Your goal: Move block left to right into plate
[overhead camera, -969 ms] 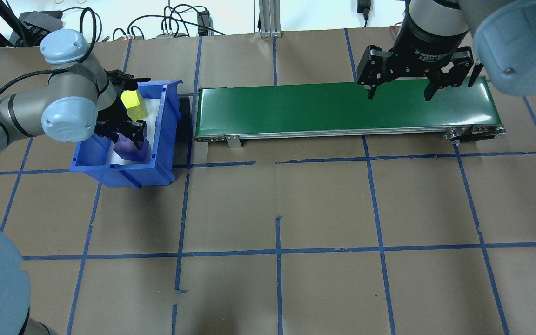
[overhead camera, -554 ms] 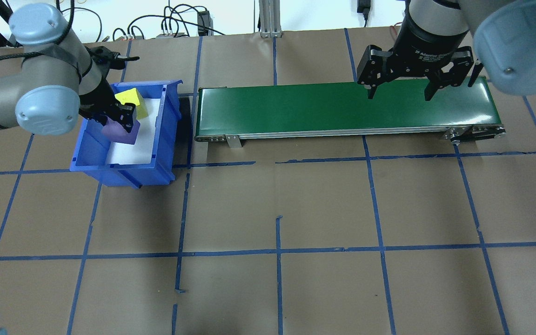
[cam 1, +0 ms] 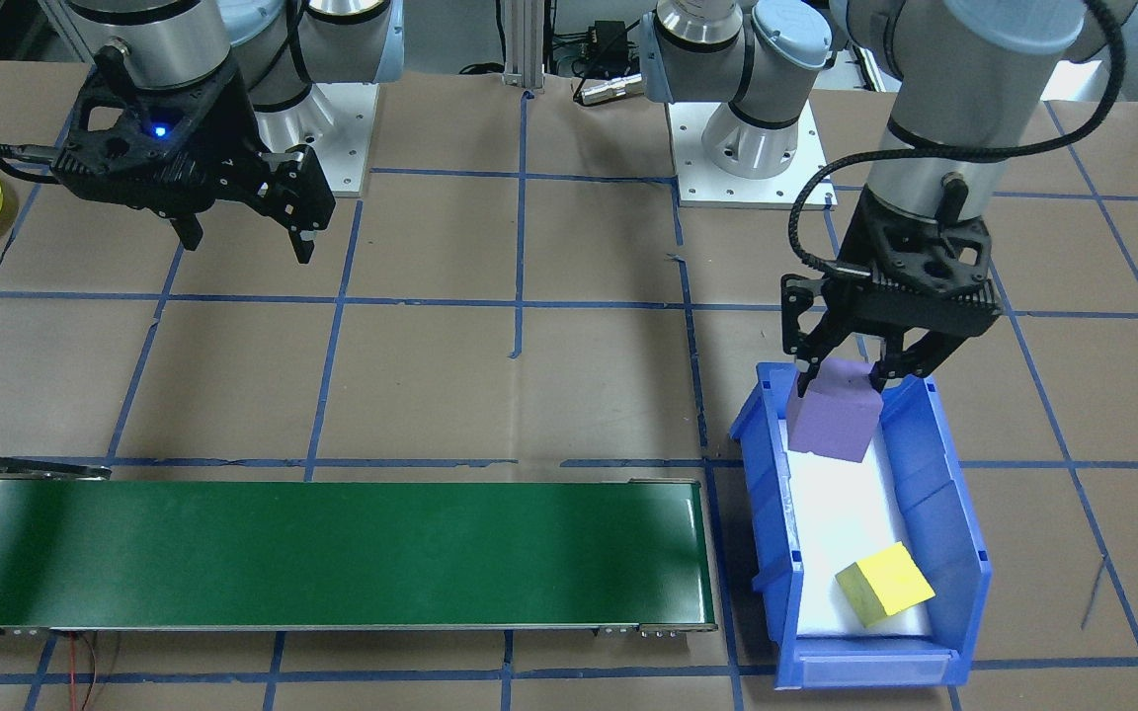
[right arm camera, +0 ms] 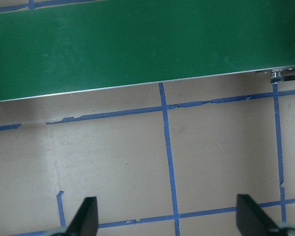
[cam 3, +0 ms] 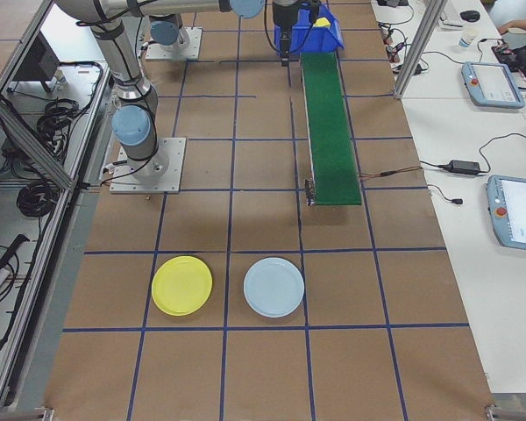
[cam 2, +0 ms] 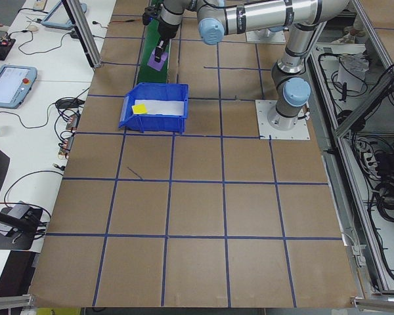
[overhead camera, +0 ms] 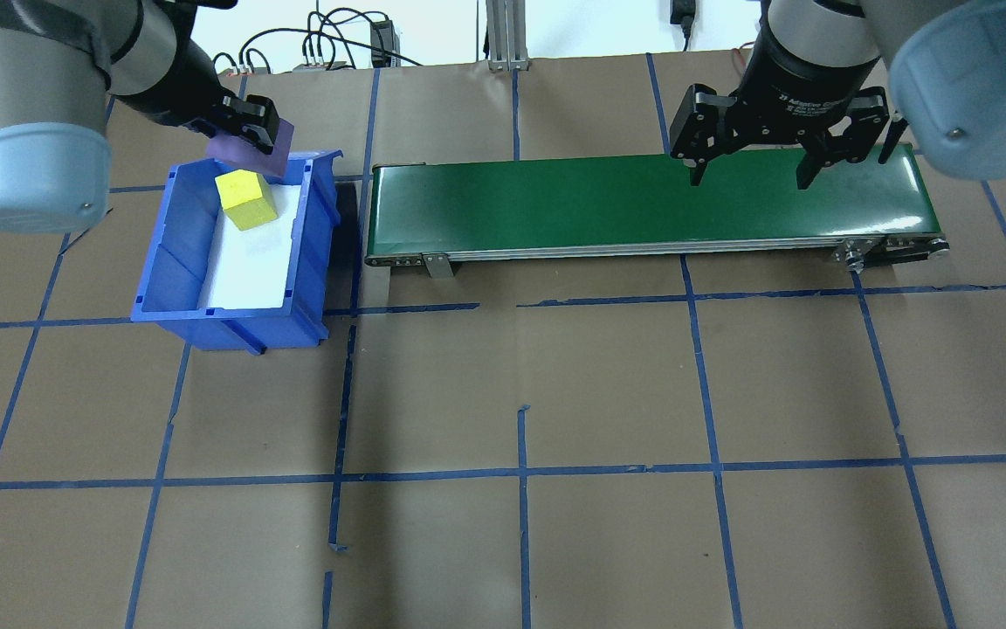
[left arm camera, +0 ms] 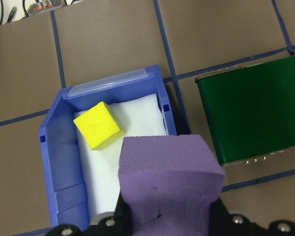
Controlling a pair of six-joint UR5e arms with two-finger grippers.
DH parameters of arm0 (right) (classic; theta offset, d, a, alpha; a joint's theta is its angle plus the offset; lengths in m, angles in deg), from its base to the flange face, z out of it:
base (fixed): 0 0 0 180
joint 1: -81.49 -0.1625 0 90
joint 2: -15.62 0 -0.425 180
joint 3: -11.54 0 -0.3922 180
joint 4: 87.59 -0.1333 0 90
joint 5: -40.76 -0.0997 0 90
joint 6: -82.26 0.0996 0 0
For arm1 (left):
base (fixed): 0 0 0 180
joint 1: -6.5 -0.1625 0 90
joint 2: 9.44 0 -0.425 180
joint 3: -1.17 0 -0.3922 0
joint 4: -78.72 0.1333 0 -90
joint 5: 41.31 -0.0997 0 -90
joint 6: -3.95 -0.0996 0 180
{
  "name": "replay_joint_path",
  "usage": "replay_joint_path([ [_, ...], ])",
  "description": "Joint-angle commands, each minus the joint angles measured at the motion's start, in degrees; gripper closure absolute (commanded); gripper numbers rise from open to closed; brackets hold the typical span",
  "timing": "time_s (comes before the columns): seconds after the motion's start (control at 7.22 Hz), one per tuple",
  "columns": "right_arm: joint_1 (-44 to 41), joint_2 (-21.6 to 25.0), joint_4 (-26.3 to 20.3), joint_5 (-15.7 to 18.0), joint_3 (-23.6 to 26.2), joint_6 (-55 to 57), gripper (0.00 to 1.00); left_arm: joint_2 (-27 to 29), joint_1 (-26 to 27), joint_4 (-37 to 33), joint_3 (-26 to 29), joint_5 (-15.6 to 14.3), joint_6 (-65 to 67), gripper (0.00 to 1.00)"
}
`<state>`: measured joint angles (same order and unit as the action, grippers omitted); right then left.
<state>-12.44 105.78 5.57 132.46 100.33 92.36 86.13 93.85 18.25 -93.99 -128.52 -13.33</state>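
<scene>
I count two blocks: a purple block and a yellow block. There is one blue bin, one green belt, and two plates off to the side — a yellow plate and a pale blue plate, lying next to each other on the table, well apart from the bin.

My left gripper is pinching the purple block by its upper end, a finger on each side. The block hangs tilted, lifted clear of the white pad on the bin floor, above the end of the bin nearest the robot in the front view. In the left wrist view the purple block fills the lower middle, with the bin and the belt's end beyond it.

The yellow block lies loose on the white pad at the bin's far end from the robot, touching nothing but the pad as far as I can see.

My right gripper is spread wide and holds nothing — its fingertips hang over bare table beside the belt. The right wrist view shows both fingers apart over bare table, the belt beyond them.
</scene>
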Motion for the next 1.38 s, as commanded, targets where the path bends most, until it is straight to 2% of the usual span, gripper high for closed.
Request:
replay_joint_path([
  [0.0,-0.03,-0.07,0.0,0.06,0.06,0.0,0.0,7.24,2.12,5.85,0.15,4.32,2.33,0.64],
  [0.42,-0.03,-0.07,0.0,0.06,0.06,0.0,0.0,13.75,5.2,6.5,0.15,4.34,2.25,0.64],
  [0.83,0.15,-0.07,0.09,0.15,-0.02,0.0,0.0,18.95,7.92,12.81,0.15,4.42,4.01,0.64],
  [0.97,0.24,-0.07,0.09,0.15,0.06,0.0,0.0,19.66,8.11,12.92,0.15,4.42,4.27,0.54],
  [1.11,0.32,-0.07,0.09,0.15,-0.02,-0.09,0.0,19.49,8.19,12.92,0.24,4.42,8.19,0.01],
  [1.25,0.5,-0.07,0.09,0.5,-0.2,-0.26,0.0,18.88,8.2,12.83,0.33,4.34,8.66,0.0],
])
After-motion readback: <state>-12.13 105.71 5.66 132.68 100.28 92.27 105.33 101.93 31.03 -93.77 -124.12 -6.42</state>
